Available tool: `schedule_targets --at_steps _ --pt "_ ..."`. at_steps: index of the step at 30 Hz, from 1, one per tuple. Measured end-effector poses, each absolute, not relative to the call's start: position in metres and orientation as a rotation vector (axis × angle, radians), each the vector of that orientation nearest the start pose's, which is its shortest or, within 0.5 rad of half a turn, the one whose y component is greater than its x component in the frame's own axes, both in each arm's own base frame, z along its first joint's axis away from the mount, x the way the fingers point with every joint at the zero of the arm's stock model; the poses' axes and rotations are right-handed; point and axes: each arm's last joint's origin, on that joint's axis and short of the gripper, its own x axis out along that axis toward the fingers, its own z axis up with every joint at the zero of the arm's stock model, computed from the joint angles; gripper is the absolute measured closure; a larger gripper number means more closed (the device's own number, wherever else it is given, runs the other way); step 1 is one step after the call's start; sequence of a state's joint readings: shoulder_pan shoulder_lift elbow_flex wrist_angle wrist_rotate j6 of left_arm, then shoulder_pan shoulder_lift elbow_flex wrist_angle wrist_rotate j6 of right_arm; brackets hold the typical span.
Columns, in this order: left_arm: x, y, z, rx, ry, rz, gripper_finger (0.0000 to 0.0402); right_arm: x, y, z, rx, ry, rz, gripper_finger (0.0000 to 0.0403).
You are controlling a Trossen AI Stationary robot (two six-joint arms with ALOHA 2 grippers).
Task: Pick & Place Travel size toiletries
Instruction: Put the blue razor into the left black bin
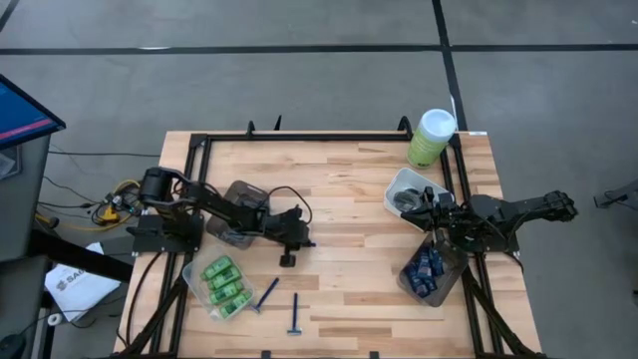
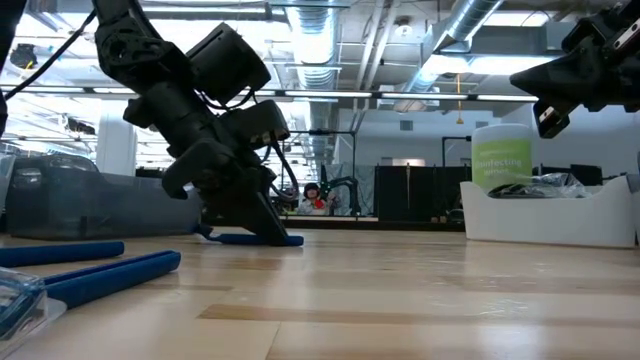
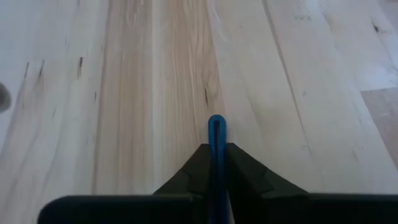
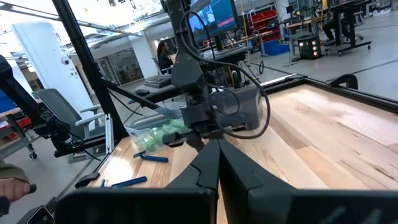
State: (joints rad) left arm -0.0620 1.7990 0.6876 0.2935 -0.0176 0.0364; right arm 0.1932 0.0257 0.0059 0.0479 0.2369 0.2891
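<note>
Here the left hand clamps a blue razor on the table mid-task, two razors remain loose, and the clenched, empty right hand waits above its tubs.

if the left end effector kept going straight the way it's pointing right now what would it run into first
Most likely the wooden table itself. The left end effector is tilted down at the boards, shut on a blue razor whose tip leads. Nothing else shows ahead of it in the wrist view, though depth is hard to judge.

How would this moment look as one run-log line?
left end effector: shut on blue razor, at table | right end effector: shut, empty, waiting above right-side tubs
</note>
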Motion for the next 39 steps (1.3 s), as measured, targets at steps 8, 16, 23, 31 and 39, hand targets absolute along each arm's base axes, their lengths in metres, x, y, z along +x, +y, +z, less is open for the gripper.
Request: schedule_targets --at_steps 8,16,23,31,39 --pt "0.328 -0.021 0.113 0.043 0.756 -0.048 0.0383 0.098 0.012 0.168 0.295 -0.033 -0.039 0.0403" --pt "0.341 -0.021 0.155 0.011 0.608 -0.04 0.0383 0.098 0.012 0.168 0.295 -0.034 -0.038 0.0403" --pt "0.319 -0.018 0.216 0.017 0.484 0.023 0.0383 0.098 0.012 0.168 0.295 -0.033 -0.038 0.0403" --pt "0.273 -0.012 0.274 0.029 0.393 0.14 0.0383 0.098 0.012 0.168 0.295 -0.034 -0.038 0.0403" --pt "0.227 -0.005 0.289 -0.006 0.509 0.324 0.0383 0.098 0.012 0.168 0.295 -0.034 -0.039 0.0403"
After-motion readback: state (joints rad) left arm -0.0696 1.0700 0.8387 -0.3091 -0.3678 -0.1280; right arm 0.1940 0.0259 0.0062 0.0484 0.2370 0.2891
